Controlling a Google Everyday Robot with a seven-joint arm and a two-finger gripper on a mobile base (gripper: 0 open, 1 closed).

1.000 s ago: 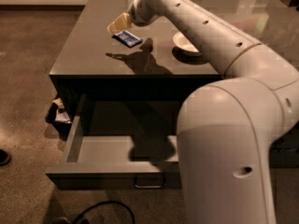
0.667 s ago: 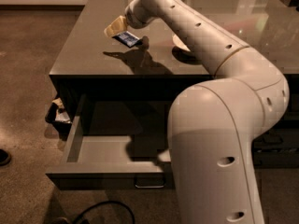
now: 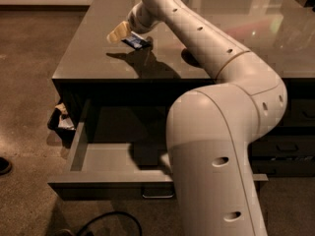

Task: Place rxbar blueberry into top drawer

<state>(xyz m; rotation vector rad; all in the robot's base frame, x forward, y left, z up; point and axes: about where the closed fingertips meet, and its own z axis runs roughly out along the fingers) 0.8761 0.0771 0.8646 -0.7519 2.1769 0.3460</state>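
Observation:
The rxbar blueberry (image 3: pixel 137 42), a small dark blue wrapper with white markings, lies under the tip of my gripper (image 3: pixel 127 37) on the left part of the grey tabletop (image 3: pixel 88 58). The gripper is open over the bar, with one tan finger (image 3: pixel 117 33) showing to its left. The gripper's shadow falls on the table just below. The top drawer (image 3: pixel 98 159) stands pulled open under the table's front edge, its light grey inside bare where visible. My arm hides the drawer's right part. The metal handle (image 3: pixel 157 196) shows on its front.
My large white arm (image 3: pixel 221 132) fills the right half of the view and hides the table's middle. Dark narrower drawers (image 3: pixel 290 146) sit at the right. A dark bin with crumpled stuff (image 3: pixel 61 122) stands on the floor at left. A black cable (image 3: pixel 110 220) lies below the drawer.
The arm has swung and now fills more of the view, hiding the white bowl. The gripper and the bar stay at the same left part of the table.

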